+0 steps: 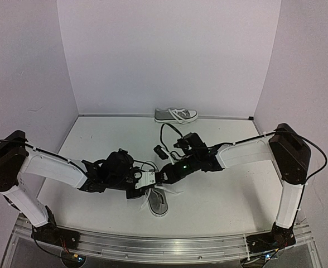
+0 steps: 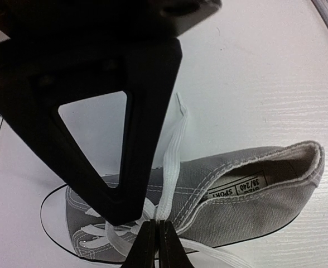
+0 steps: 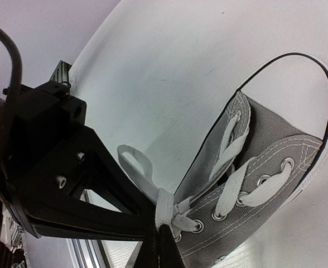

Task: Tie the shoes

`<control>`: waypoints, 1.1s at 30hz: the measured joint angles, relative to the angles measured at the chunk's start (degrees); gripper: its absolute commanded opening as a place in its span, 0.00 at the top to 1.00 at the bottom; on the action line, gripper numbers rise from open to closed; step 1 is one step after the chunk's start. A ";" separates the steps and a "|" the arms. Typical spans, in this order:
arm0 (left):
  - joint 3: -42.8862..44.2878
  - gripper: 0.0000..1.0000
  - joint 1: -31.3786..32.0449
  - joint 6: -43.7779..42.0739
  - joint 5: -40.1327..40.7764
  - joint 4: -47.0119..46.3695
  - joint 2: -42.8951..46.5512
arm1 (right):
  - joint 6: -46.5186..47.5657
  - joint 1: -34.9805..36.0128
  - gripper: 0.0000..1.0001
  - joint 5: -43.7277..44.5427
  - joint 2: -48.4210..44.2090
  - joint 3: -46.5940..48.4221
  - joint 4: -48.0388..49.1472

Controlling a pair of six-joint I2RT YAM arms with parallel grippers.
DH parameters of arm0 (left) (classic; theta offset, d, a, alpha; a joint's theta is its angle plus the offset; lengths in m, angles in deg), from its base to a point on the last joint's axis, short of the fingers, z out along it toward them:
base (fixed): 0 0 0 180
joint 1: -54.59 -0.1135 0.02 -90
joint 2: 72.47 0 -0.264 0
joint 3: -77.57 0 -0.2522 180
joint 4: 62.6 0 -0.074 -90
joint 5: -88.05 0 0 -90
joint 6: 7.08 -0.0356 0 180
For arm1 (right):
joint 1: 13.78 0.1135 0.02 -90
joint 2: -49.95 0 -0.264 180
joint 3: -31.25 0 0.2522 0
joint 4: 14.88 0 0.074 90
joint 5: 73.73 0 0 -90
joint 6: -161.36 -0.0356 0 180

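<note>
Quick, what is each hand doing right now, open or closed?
Left hand: closed on the white lace of the near shoe.
Right hand: closed, pinching that same shoe's lace.

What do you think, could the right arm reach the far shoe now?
Probably not yet: the right arm holds the near shoe by a lace in shut jaws. The table towards the far shoe lies bare, so letting go should free the way.

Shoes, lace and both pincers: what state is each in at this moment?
near shoe: upright between the arms, laced, no finished bow seen.
lace: pinched by both pincers near the top eyelets, one loop showing.
far shoe: standing by the back wall, untouched; tied or not, too small to tell.
left pincer: shut on lace.
right pincer: shut on lace.
</note>
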 measured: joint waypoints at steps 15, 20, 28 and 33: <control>-1.90 1.00 0.04 6.40 0.90 -5.06 -0.05 | -0.73 -0.02 1.00 0.18 0.00 -0.57 1.52; -2.53 1.00 0.12 10.49 2.37 -8.98 -2.26 | -1.20 -0.10 1.00 0.18 0.00 -1.46 2.05; -5.58 1.00 0.33 19.16 3.25 -17.40 -4.01 | -2.11 -0.11 1.00 -0.04 0.00 -2.30 3.38; -7.40 1.00 0.33 23.60 3.74 -22.47 -5.13 | -2.88 -0.12 1.00 -0.38 0.00 -2.90 4.84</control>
